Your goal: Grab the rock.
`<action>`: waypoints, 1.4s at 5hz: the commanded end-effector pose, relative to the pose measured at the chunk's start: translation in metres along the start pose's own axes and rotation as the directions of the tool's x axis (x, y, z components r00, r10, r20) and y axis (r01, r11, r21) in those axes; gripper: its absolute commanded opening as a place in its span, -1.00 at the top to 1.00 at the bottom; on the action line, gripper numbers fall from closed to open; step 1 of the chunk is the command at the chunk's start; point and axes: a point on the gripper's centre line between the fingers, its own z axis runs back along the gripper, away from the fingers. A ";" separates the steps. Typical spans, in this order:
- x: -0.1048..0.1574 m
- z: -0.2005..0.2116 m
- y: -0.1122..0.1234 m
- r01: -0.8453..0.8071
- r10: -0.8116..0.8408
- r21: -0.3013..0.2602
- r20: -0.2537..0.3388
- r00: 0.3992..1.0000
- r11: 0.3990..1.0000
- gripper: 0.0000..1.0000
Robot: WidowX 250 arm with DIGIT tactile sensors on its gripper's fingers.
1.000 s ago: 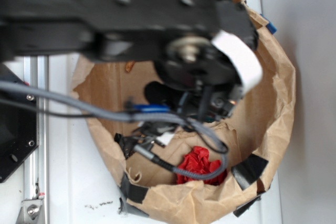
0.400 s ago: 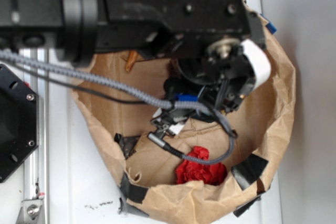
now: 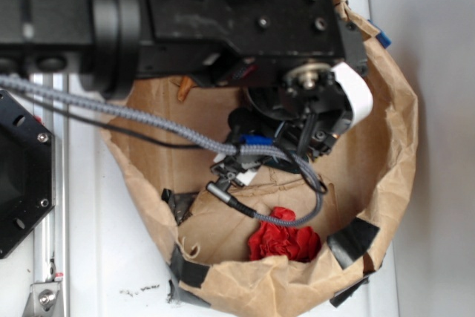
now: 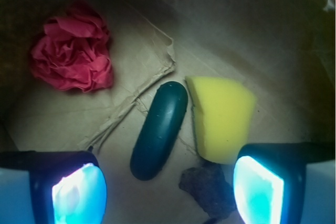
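In the wrist view the rock (image 4: pixel 209 190), a small jagged grey-brown lump, lies on the paper floor of the bag just below the yellow sponge (image 4: pixel 220 116). It sits between my fingers, close beside the right fingertip (image 4: pixel 258 190) and far from the left one (image 4: pixel 79 194). My gripper (image 4: pixel 169 192) is open and hovers above it with nothing held. In the exterior view my gripper (image 3: pixel 297 135) hangs inside the brown paper bag (image 3: pixel 390 161), and the arm hides the rock there.
A smooth dark green oblong (image 4: pixel 159 129) lies left of the sponge. A crumpled red cloth (image 4: pixel 72 56) (image 3: pixel 283 240) rests near the bag's wall. A grey cable (image 3: pixel 185 135) drapes across the bag. The bag's walls surround the gripper.
The arm has shifted down and slightly sideways over the bag, then settled; the gripper now sits slightly lower inside the bag. The red cloth has not moved.
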 end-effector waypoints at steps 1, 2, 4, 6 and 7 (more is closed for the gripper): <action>-0.008 -0.004 0.012 -0.025 0.025 0.035 0.011 1.000 0.999 -1.00; -0.011 -0.020 0.018 -0.019 0.019 0.070 0.004 1.000 0.997 -1.00; -0.019 -0.027 0.008 0.060 -0.063 0.069 0.045 0.997 0.996 -1.00; -0.017 -0.039 0.008 0.097 -0.103 0.075 0.090 0.991 0.993 -1.00; -0.017 -0.037 0.017 0.078 -0.083 0.058 0.082 0.993 0.995 -1.00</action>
